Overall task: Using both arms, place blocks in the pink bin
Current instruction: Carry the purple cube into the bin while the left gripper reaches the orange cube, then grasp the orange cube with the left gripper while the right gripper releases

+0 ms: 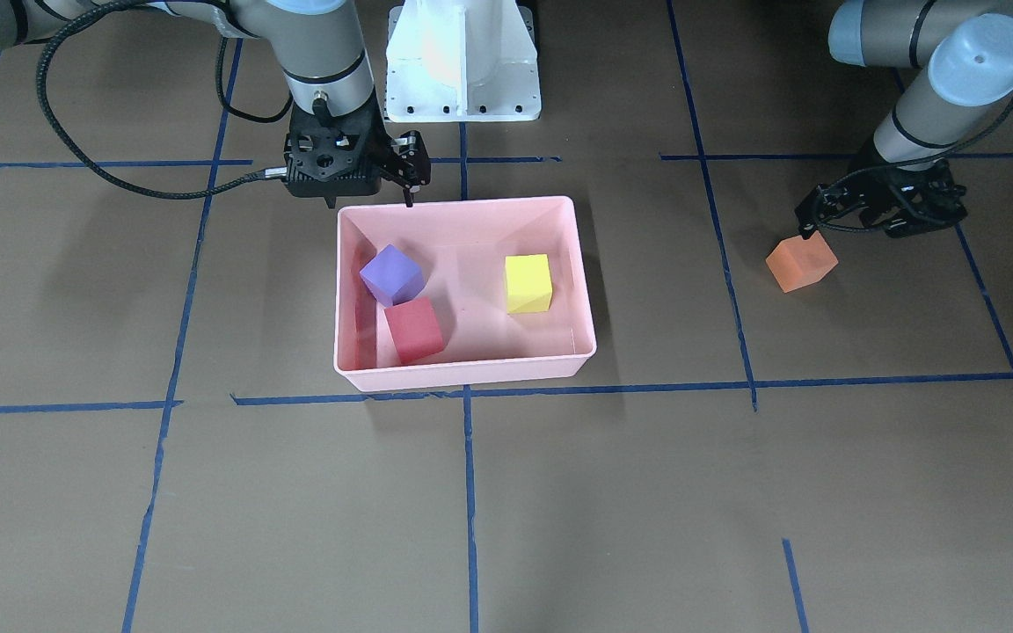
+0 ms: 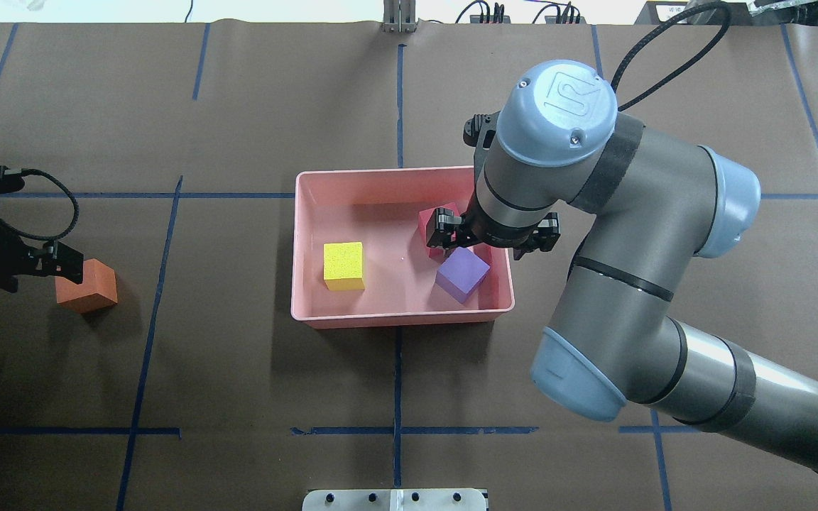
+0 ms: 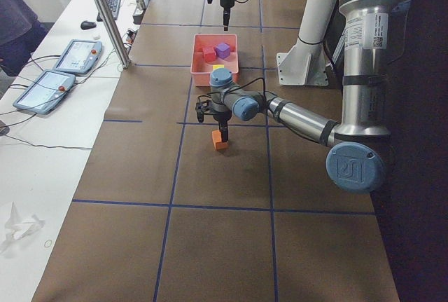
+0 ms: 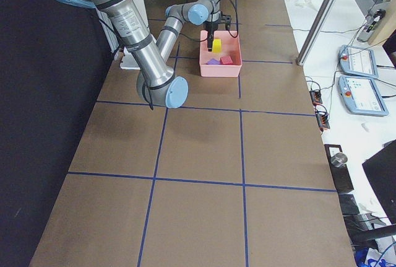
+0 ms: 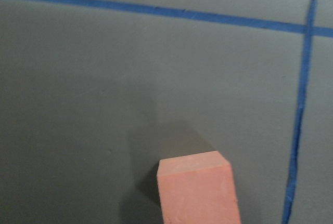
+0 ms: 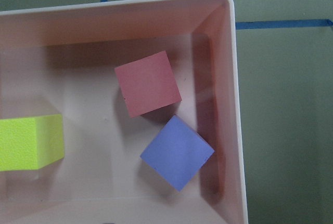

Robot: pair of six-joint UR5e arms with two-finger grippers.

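The pink bin (image 1: 462, 376) sits mid-table and holds the purple block (image 1: 392, 274), the red-pink block (image 1: 414, 330) and the yellow-green block (image 1: 528, 283). The right wrist view shows them from above: purple (image 6: 177, 153), red-pink (image 6: 148, 83), yellow-green (image 6: 28, 141). My right gripper (image 1: 370, 200) is open and empty above the bin's robot-side rim. The orange block (image 1: 801, 264) lies on the table outside the bin, on my left. My left gripper (image 1: 854, 232) hangs open just over it, its fingertips still a little way above the block. The block fills the bottom of the left wrist view (image 5: 197, 193).
The white pedestal base (image 1: 462, 61) stands behind the bin. Blue tape lines (image 1: 468, 492) grid the brown table. My right arm's elbow (image 2: 636, 284) reaches over the table beside the bin. A metal post (image 3: 105, 18) and tablets (image 3: 70, 57) stand off the table's far side.
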